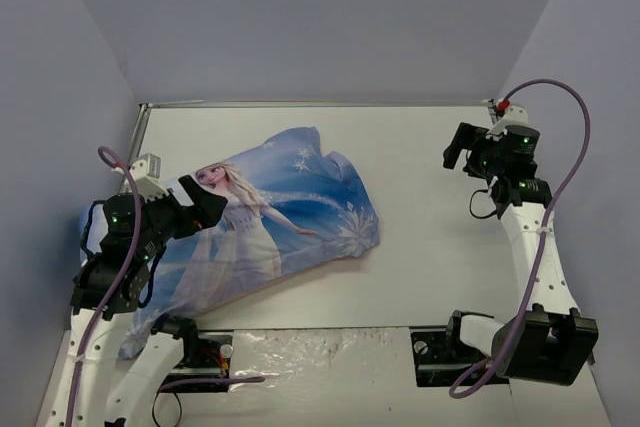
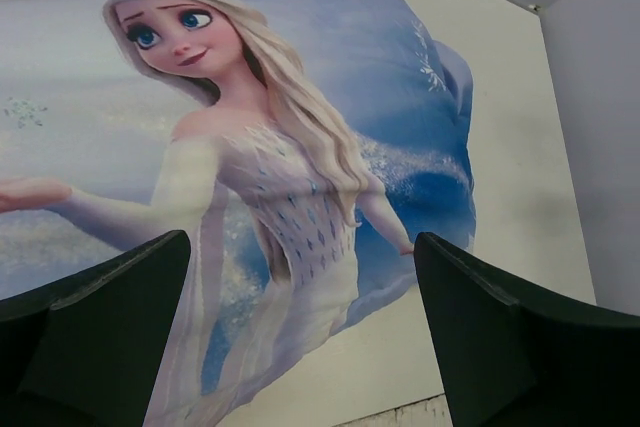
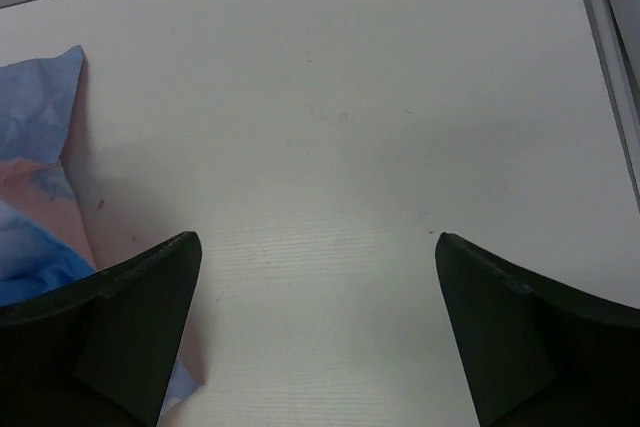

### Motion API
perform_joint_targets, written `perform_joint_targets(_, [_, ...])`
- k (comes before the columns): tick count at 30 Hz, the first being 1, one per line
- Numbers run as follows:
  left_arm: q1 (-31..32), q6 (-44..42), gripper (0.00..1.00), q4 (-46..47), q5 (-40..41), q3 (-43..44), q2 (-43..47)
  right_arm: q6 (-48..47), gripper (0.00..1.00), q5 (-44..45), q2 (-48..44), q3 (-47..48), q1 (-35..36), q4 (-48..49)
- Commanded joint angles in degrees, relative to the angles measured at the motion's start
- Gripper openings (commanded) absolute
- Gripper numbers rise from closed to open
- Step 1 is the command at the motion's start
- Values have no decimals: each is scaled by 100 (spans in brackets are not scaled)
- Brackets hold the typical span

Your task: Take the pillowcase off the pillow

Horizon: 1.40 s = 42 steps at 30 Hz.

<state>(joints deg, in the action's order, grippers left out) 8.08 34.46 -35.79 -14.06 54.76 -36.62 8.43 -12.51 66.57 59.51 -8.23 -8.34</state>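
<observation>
The pillowcase (image 1: 285, 212) lies blue side up on the left half of the white table, with the blonde princess in her white gown showing. It looks filled and plump; the pillow itself is hidden inside. My left gripper (image 1: 200, 205) hovers open and empty over the pillowcase's left part. In the left wrist view the princess print (image 2: 290, 167) fills the space between the open jaws (image 2: 300, 242). My right gripper (image 1: 458, 150) is open and empty over bare table at the far right. The right wrist view (image 3: 318, 239) shows only a pillowcase corner (image 3: 40, 197) at its left edge.
Grey walls enclose the table on the left, back and right. A metal rim (image 1: 320, 104) runs along the far edge. A plastic-covered strip (image 1: 320, 352) and both arm bases sit at the near edge. Bare table (image 1: 430, 247) lies between the pillowcase and the right arm.
</observation>
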Motion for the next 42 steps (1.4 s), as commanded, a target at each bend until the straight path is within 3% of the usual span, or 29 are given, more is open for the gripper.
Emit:
perform_joint_targets(1, [369,-150,94,90,78,386,-205,-717,100,-1013,-91,360,5,-1])
perform_joint_targets(3, [841,-237,94,-15,446,578,-388,-1638,100,-2160,-100,421,189,-368])
perform_joint_targets(4, [1027,-264,94,-50,570,649,-451,-2391,100,-2194,-82,474,364,-579])
perform_joint_targets(6, [1614,-369,94,-234,1017,816,-669,-2862,100,-1801,14,728,1119,-1168])
perform_joint_targets(8, [2064,-396,94,-410,1405,1062,-811,-3809,100,-1981,102,982,1445,-1895])
perform_joint_targets(11, [3066,-326,94,-919,2318,1396,-1083,-5514,100,-3018,216,1203,1543,-3018])
perform_joint_targets(16, [4946,595,94,-2194,4172,1748,-1514,-6862,100,-3090,611,1230,1886,-3946])
perform_joint_targets(17, [5584,832,94,-2291,4688,1714,-1593,-6907,100,-3117,673,1195,1956,-4034])
perform_joint_targets(20, [6710,1781,94,-2599,5533,1582,-2067,-6539,100,-3606,1024,993,2237,-3905])
perform_joint_targets(24, [7601,2012,94,-3064,6457,1817,-3058,-4354,100,-3724,1989,800,2773,-2509])
perform_joint_targets(25, [7717,2038,94,-3161,6634,1880,-3183,-3662,100,-3601,2070,712,2965,-2149])
perform_joint_targets(27, [8023,2082,95,-3372,6994,1915,-3412,-3130,100,-2920,2150,554,3142,-1059])
perform_joint_targets(32, [8245,2328,100,-3172,6997,1319,-3431,-2303,100,-2835,2852,562,3380,-205])
perform_joint_targets(35, [8280,2573,100,-2987,7040,914,-3387,-2178,78,-3142,3160,501,3381,139])
perform_joint_targets(36, [8280,2618,100,-2960,7066,852,-3387,-2187,47,-3430,3274,544,3337,122])
perform_joint_targets(37, [8289,2619,100,-2925,7128,800,-3395,-2144,26,-4016,3266,597,3310,96])
perform_joint_targets(39, [8298,2549,100,-2820,7181,685,-3404,-2047,0,-4530,2874,624,3162,122])
perform_joint_targets(42, [8298,1996,100,-2372,7216,466,-3396,-1977,0,-5163,2075,790,3038,122])
